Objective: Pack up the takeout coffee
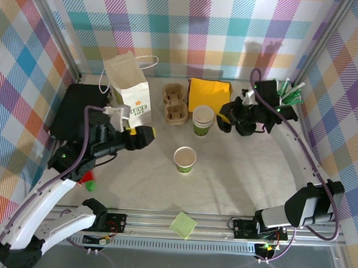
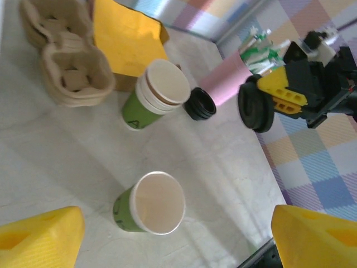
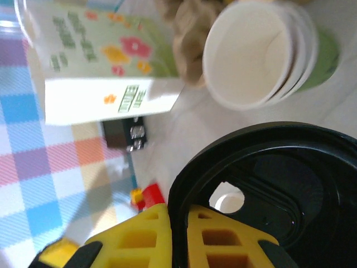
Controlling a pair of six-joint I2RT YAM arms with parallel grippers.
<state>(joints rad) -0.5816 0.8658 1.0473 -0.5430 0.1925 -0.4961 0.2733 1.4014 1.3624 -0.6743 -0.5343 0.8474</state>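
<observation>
The right gripper (image 3: 178,226) was clamped on the rim of a black lid (image 3: 268,184), just beside the stack of cups (image 3: 262,53). The left gripper (image 1: 144,132) hung with its fingers wide apart near the takeout coffee (image 1: 185,159), which stood upright and open-topped on the table (image 1: 237,180).

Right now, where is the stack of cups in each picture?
Top external: the stack of cups stands just right of centre, in the upper half.
Left wrist: the stack is upper middle, tilted.
Right wrist: the stack is top right, mouth toward the camera.
Shared landmark: the cardboard cup carrier, left of the stack.
</observation>
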